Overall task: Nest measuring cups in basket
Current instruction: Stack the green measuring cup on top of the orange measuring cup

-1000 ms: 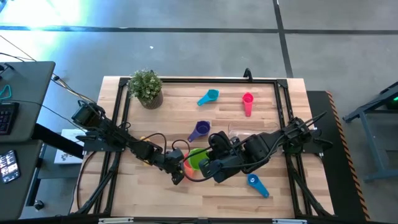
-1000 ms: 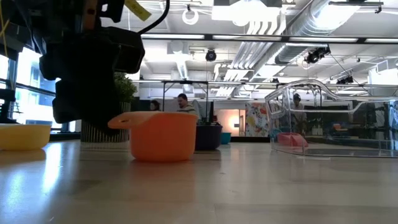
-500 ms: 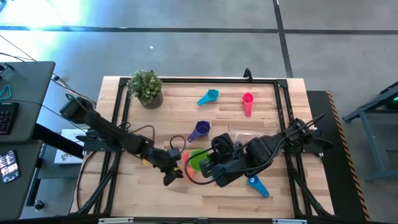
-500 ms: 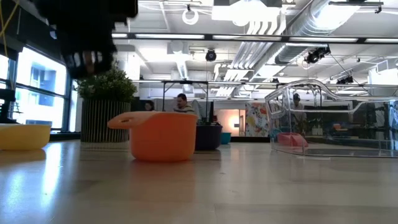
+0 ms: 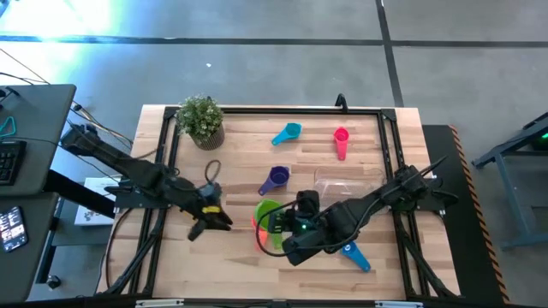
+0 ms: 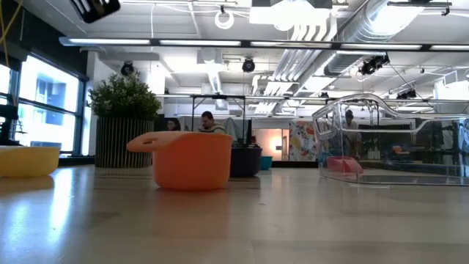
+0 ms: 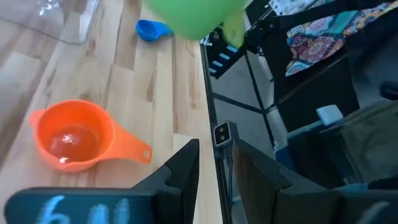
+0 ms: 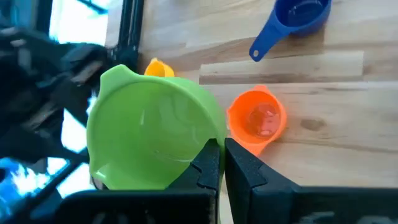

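The measuring cups lie scattered over the wooden table. Nearest the front edge, the blue cup lies on the wood, just beside the right gripper. That gripper's fingers are pressed together on the handle of the green cup, holding it lifted above the table, tilted, its open bowl facing the wrist camera. Under and beside it the salmon cup sits upright on the wood, handle out to one side. To its left, the left gripper hangs over the table with its fingers slightly spread and nothing between them; the yellow cup peeks out near it. Farther back, the purple cup rests near the table's middle, and the clear basket stands to its right. Farthest off lie the light blue cup and the magenta cup, with a potted plant in the far left corner.
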You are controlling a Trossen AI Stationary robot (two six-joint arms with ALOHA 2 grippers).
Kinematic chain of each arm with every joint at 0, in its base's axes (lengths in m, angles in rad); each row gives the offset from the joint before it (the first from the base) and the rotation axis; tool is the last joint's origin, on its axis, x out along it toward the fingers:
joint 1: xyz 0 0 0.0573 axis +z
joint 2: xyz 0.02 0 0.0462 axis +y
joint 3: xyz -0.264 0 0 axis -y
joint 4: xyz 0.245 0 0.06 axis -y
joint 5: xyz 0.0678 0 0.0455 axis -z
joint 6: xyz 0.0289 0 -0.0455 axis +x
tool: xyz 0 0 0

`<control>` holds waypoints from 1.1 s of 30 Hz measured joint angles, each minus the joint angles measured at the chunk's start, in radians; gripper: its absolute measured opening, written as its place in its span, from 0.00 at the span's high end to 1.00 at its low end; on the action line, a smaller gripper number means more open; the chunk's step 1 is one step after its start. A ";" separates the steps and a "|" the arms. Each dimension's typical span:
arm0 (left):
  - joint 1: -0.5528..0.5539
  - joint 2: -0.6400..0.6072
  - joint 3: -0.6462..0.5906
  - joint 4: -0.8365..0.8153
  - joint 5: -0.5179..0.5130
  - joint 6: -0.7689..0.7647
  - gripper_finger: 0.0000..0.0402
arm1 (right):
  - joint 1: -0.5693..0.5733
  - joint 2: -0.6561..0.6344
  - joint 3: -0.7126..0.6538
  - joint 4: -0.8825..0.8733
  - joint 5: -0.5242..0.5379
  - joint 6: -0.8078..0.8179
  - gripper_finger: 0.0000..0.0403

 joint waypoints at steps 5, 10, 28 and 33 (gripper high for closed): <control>0.000 -0.125 0.000 -0.093 0.000 0.013 0.78 | 0.002 0.000 -0.123 0.118 0.036 0.127 1.00; 0.000 -0.205 0.000 -0.150 -0.020 0.017 0.78 | -0.002 0.000 -0.250 0.263 0.070 0.217 1.00; 0.000 -0.241 0.000 -0.290 -0.027 0.036 0.78 | -0.107 0.000 -0.268 0.495 0.042 0.059 1.00; 0.000 -0.241 0.000 -0.291 -0.026 0.036 0.78 | -0.133 0.000 -0.214 0.493 0.021 -0.007 1.00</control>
